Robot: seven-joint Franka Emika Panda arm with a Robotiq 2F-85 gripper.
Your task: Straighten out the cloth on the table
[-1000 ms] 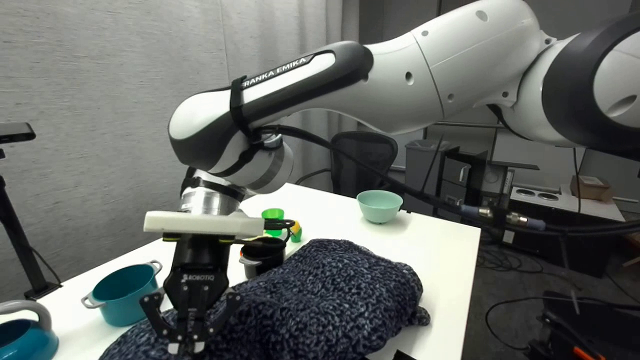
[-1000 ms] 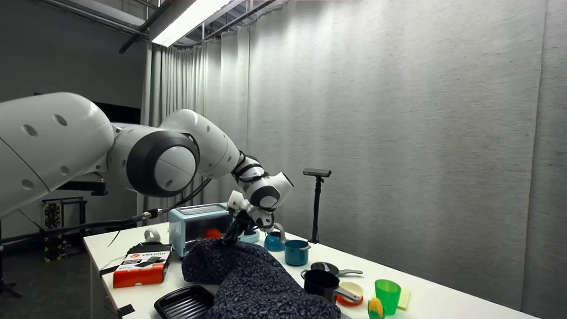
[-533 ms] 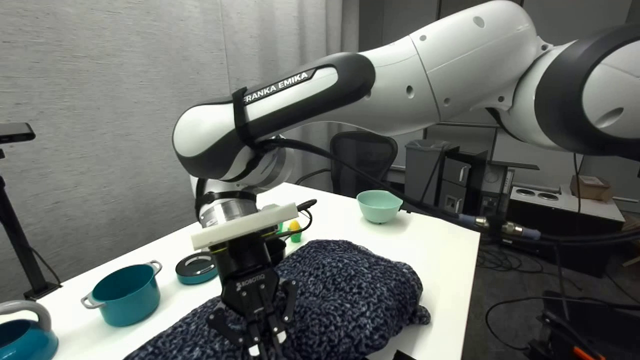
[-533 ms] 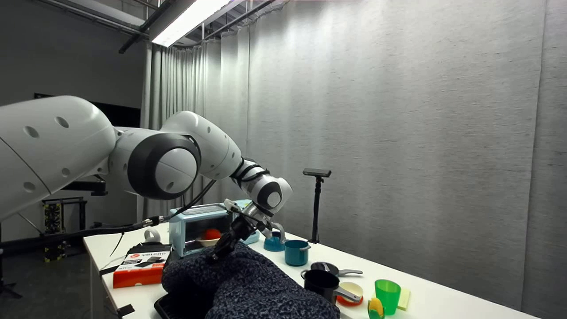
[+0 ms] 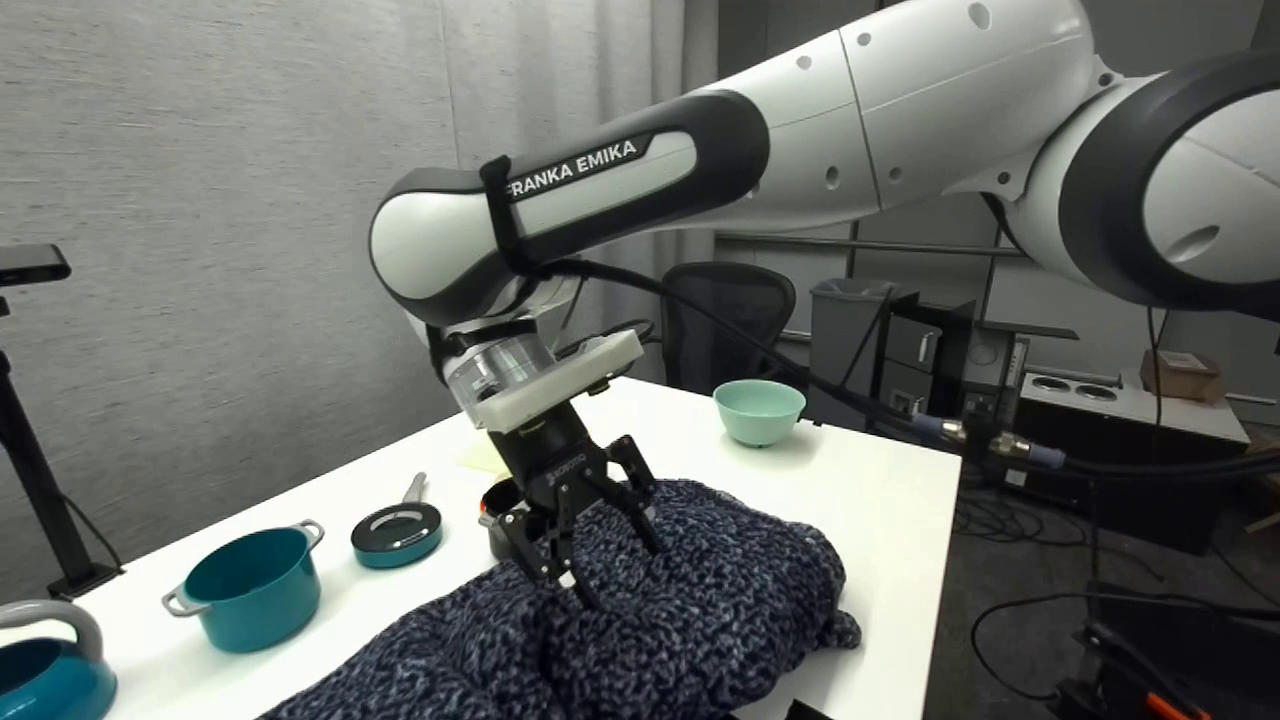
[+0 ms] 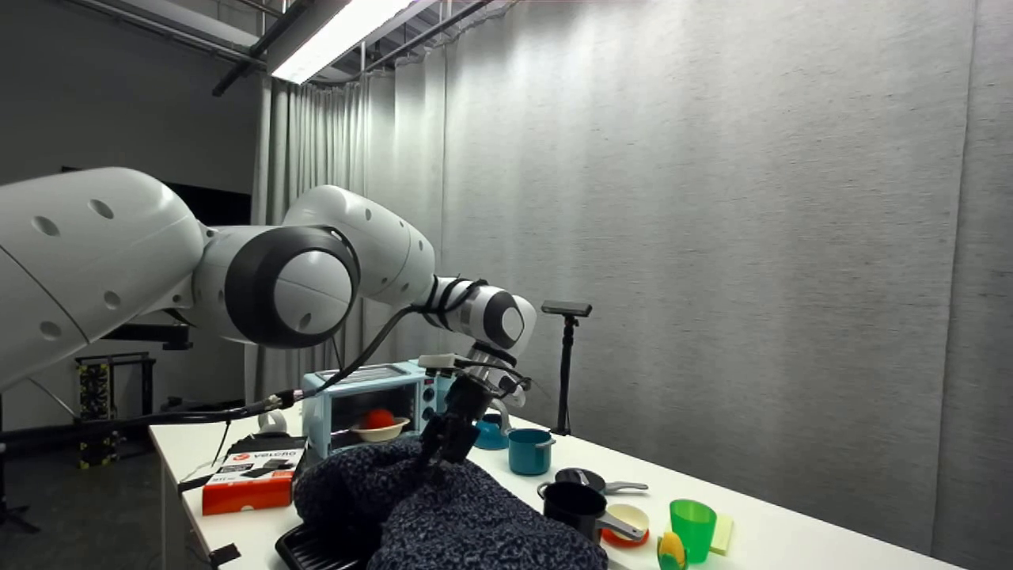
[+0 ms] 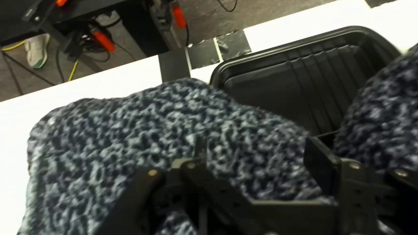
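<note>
The dark navy speckled cloth lies rumpled on the white table, with a raised, folded-over part at one end. In the wrist view a gap between two humps of the cloth leaves a ribbed tray partly bare. My gripper hangs tilted right over the fabric, its jaws standing apart. From the wrist, cloth shows below and between the fingers, but none looks pinched. Whether the fingertips touch it I cannot tell.
The black tray is partly covered by cloth near the table's edge. Beside the cloth stand a teal pot, a small pan and a black pot. A toaster oven and a Velcro box sit at the far end.
My gripper was shut at the cloth and moved right in an exterior view, dragging a fold partly over the tray. It has since opened and risen, letting the fabric go.
</note>
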